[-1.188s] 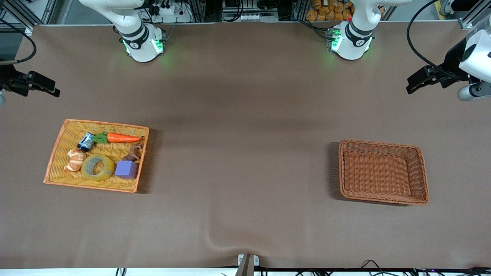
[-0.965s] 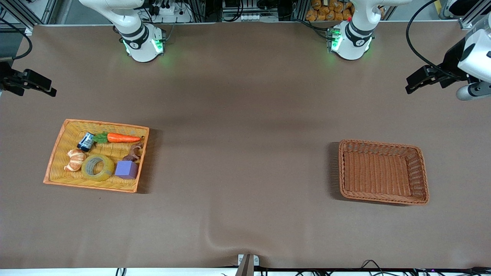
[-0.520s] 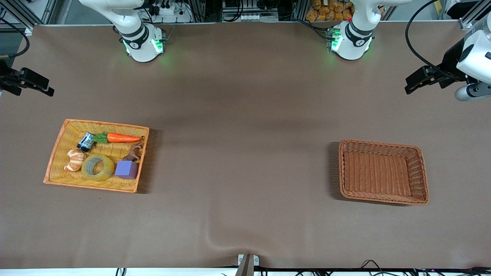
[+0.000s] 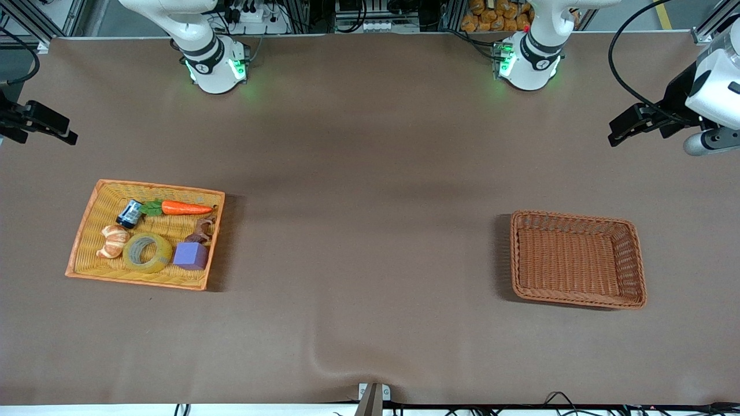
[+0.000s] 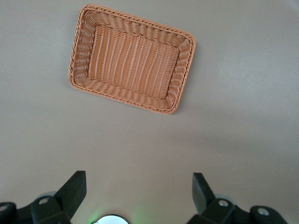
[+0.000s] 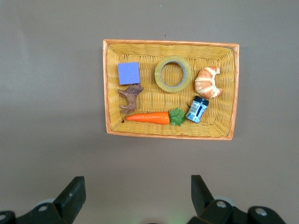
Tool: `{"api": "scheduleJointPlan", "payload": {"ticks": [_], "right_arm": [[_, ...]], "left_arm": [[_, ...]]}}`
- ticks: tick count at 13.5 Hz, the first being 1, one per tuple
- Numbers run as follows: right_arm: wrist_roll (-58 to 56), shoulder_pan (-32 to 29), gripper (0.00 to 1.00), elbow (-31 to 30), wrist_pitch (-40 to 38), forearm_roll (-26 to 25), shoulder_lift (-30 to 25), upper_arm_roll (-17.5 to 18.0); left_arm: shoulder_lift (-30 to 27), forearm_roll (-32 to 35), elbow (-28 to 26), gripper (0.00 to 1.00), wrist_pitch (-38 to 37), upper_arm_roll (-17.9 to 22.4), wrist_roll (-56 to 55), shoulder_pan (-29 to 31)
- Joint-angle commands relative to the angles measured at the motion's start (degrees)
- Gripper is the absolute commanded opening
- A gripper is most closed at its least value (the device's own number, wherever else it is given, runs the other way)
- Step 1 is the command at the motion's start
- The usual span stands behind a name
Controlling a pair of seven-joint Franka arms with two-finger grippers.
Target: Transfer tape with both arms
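The tape (image 4: 147, 252), a yellowish ring with a grey core, lies flat in the yellow basket (image 4: 136, 281), nearer to the front camera than the carrot. It also shows in the right wrist view (image 6: 173, 74), between the purple cube and the croissant toy. My right gripper (image 4: 62, 132) is open and empty, high over the table at the right arm's end, well above the basket (image 6: 168, 43); its wrist view shows it (image 6: 135, 196) with jaws wide apart. My left gripper (image 4: 621, 130) is open and empty, high over the left arm's end (image 5: 138, 193).
The yellow basket also holds a carrot (image 4: 186, 208), a blue can (image 4: 129, 214), a croissant toy (image 4: 113, 241), a brown animal figure (image 4: 202, 229) and a purple cube (image 4: 190, 255). A brown wicker basket (image 4: 578, 217) stands toward the left arm's end, seen from above in the left wrist view (image 5: 76, 60).
My right gripper has drifted a little farther toward the right arm's end of the table. My left gripper has shifted slightly. Nothing in the baskets has moved.
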Motion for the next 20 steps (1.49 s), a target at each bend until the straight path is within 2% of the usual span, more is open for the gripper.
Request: {"api": "scheduleJointPlan", "payload": {"ticks": [1, 14, 16, 20], "right_arm": [[1.07, 0.37, 1.0, 0.31, 0.0, -0.63, -0.39, -0.15], [1.07, 0.72, 1.0, 0.31, 0.35, -0.63, -0.3, -0.06], [1.07, 0.63, 1.0, 0.31, 0.35, -0.63, -0.3, -0.06], [1.07, 0.63, 1.0, 0.31, 0.44, -0.63, -0.3, -0.06]], "left_arm": [[-0.9, 0.92, -1.5, 1.0, 2.81, -0.45, 0.39, 0.05], [-0.46, 1.09, -2.03, 1.0, 3.79, -0.45, 1.01, 0.14], [-0.11, 3.36, -1.86, 1.0, 4.22, -0.54, 1.01, -0.39], [-0.28, 3.2, -2.21, 1.0, 3.53, -0.54, 0.66, 0.22]]}}
